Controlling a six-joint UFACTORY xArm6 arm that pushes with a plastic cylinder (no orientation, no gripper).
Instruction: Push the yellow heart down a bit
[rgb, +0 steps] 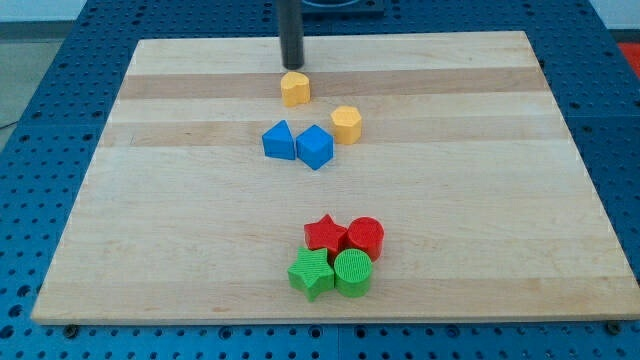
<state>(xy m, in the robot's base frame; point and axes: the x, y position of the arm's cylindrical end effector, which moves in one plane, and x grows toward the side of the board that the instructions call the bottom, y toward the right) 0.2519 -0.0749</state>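
The yellow heart (295, 88) lies near the top middle of the wooden board (150, 200). My tip (292, 66) stands just above it in the view, close to its upper edge; I cannot tell whether they touch. A yellow hexagon (346, 124) lies below and to the right of the heart.
A blue triangle-like block (279, 140) and a blue cube (315, 147) sit side by side below the heart. Near the view's bottom a red star (325, 234), a red cylinder (366, 238), a green star (311, 273) and a green cylinder (353, 273) cluster together.
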